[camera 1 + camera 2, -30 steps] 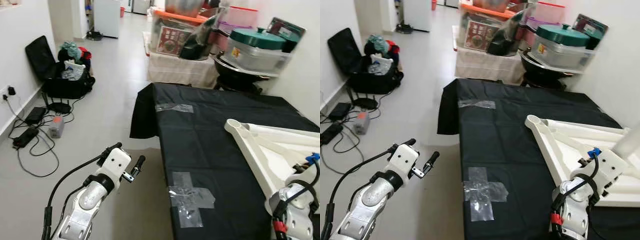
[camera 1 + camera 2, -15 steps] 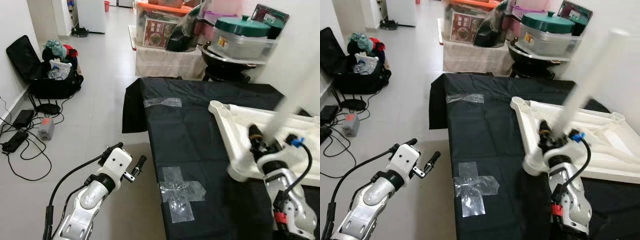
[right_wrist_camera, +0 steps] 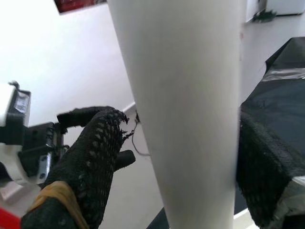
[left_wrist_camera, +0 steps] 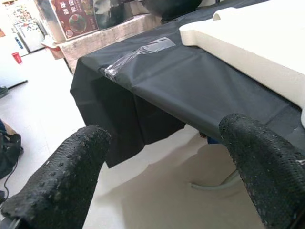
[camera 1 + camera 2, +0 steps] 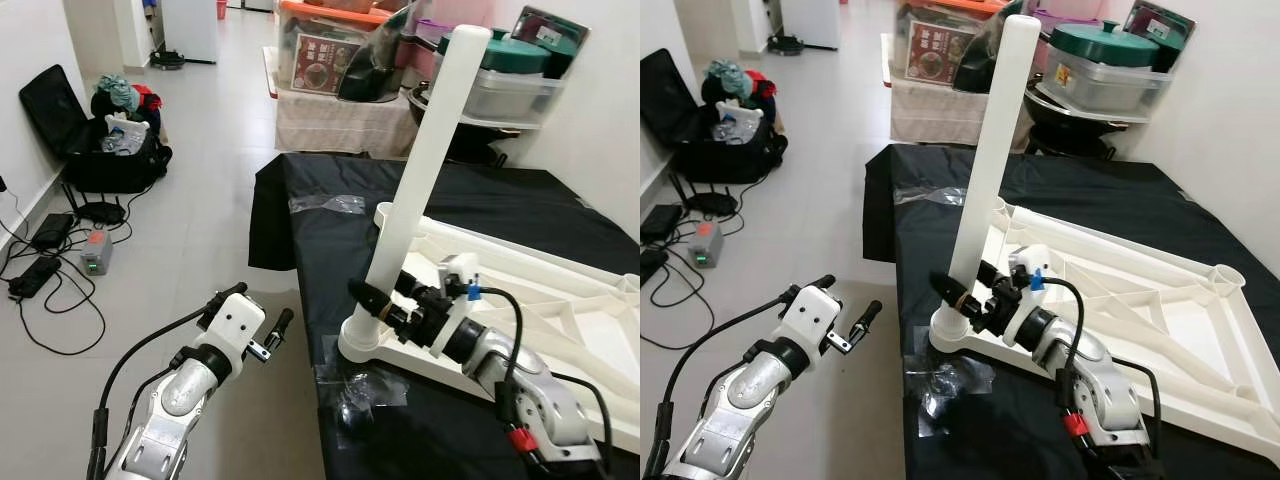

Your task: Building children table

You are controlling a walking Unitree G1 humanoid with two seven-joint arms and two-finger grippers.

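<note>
Right gripper (image 5: 385,308) open around white table leg (image 5: 425,160) – leg upright in corner socket of inverted white tabletop (image 5: 1160,330) on black-covered table (image 5: 340,240). Left gripper (image 5: 262,320) fingers spread, holding nothing – over floor beside table.

Tabletop (image 5: 560,330) on cloth (image 5: 350,250), leg (image 5: 420,170) upright at its left corner, bag (image 5: 110,140) far left
</note>
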